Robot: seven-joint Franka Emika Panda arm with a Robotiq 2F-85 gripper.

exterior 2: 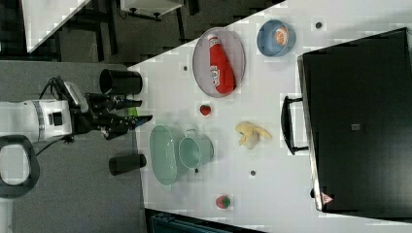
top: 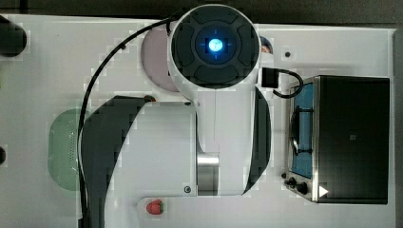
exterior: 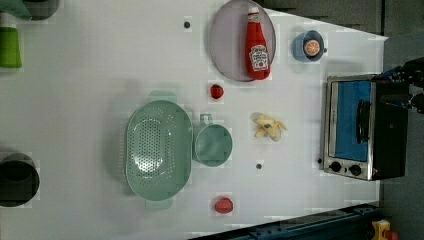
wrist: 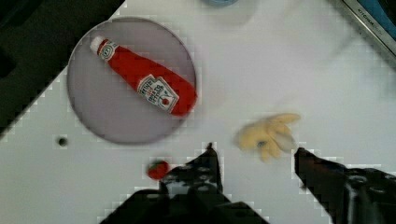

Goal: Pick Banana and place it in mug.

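While my hand [wrist: 254, 151] hangs well above the white surface [exterior: 100, 75] with its two fingers spread and nothing between them, I judge that I am at the approach step: the banana has not been touched and the carry to the mug has not begun.

From the wrist view, the banana [wrist: 268, 135] lies flat on the surface just ahead of the gap between the fingers, a pale peeled piece with its skin splayed around it. In the left view the banana [exterior: 269, 126] sits alone, between the mug [exterior: 213, 144] on the left view's left and the toaster oven [exterior: 362, 130] on the left view's right, clear of both. The mug stands upright with its mouth open, touching or almost touching the green colander [exterior: 159, 150]. A strawberry [exterior: 216, 91] lies near the mug's handle side, and the ketchup bottle [exterior: 257, 45] rests on its grey plate [exterior: 225, 50], well apart from the fruit.

My next move, as I see it, is to centre the open fingers over the banana's body, come straight down, and close across its narrow width rather than on the loose skin flaps, which could slip or tear away. The splayed shape makes a clean grip uncertain. After that I would need to lift clear and travel towards the mug, keeping away from the colander's rim.
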